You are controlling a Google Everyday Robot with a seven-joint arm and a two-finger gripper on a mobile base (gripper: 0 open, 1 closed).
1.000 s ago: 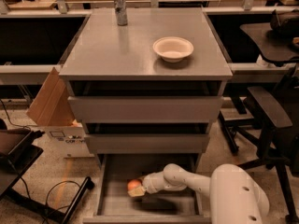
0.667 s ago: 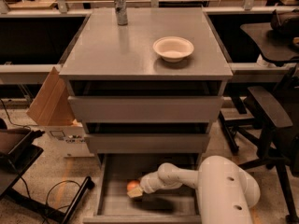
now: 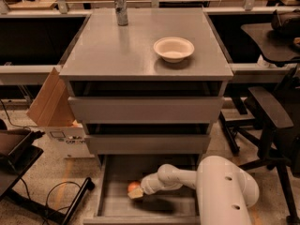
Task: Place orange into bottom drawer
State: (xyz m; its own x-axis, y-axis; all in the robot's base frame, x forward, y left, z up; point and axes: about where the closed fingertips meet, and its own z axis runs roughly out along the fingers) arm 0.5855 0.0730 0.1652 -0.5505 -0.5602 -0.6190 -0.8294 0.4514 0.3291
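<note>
While the orange [image 3: 133, 187] is round and so shows no long axis or pointing direction, the bottom drawer [image 3: 117, 207] has a clear one: its long side runs left to right and it is pulled out toward the camera, open side up. Orange sits inside that drawer, left of centre, about mid-depth, right at the tip of the gripper [image 3: 136, 192]. Skin looks smooth, orange-red, evenly coloured; only the upper left part shows, the rest is behind the gripper. Fingers [image 3: 136, 195] are opening around the orange, a pale tip pressed against its lower side; whether the fruit touches the drawer floor can't be told. White arm [image 3: 225, 191] comes in from the lower right and reaches left into the drawer. Drawer floor is flat grey, with a dark shadow under the arm. Two grey drawers above, middle drawer [image 3: 147, 143] and top drawer [image 3: 145, 109], are pushed in. Grey tabletop [image 3: 117, 50] of the cabinet carries a white bowl [image 3: 174, 48] right of centre and a metal can [image 3: 121, 8] upright at the back left. Cardboard box [image 3: 49, 102] leans at the cabinet's left, black office chair [image 3: 272, 111] to the right, speckled floor [image 3: 51, 177] below.
</note>
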